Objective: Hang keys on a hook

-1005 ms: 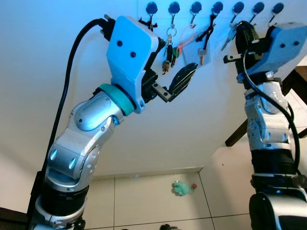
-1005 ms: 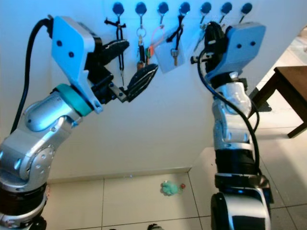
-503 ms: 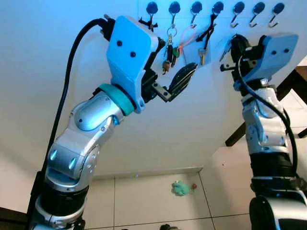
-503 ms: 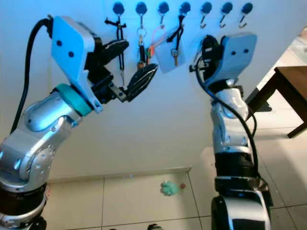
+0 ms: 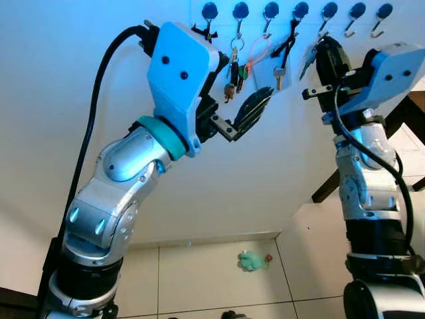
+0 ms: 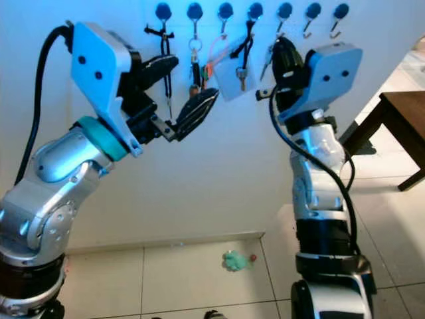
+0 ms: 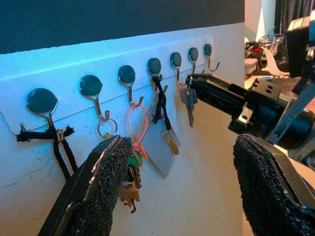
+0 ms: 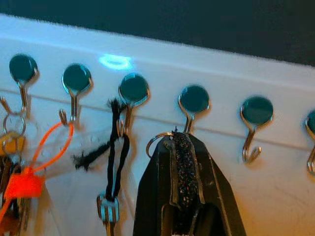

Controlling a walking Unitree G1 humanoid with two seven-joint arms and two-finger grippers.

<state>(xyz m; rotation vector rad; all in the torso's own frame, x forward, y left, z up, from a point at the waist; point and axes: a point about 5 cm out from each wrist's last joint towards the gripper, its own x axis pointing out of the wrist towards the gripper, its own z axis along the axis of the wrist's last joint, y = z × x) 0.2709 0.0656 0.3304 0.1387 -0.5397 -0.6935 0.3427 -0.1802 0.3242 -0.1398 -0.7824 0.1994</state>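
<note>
A white rail (image 5: 312, 26) on the wall carries a row of round-headed hooks. My right gripper (image 5: 323, 52) is raised to it, shut on a silver key (image 7: 188, 100) with a ring (image 8: 156, 143). The ring lies against the shank of the fifth hook (image 8: 193, 102); I cannot tell whether it is over the hook. In the right wrist view the black fingers (image 8: 183, 162) are pressed together just below that hook. My left gripper (image 5: 242, 83) hangs open in front of the rail's left half, holding nothing, and its two pads (image 7: 109, 189) frame the hooks.
The first hooks hold a black cord (image 7: 59, 142), a key bunch (image 5: 232, 73), an orange loop (image 7: 135, 125) and a corded key with a tag (image 7: 165, 140). The last two hooks (image 5: 358, 10) are bare. A green scrap (image 5: 251, 260) lies on the tiles. A dark table (image 6: 398, 123) stands at right.
The right gripper dipped below the rail, then came back up, now a little left of where it was a second ago. The left arm has not moved.
</note>
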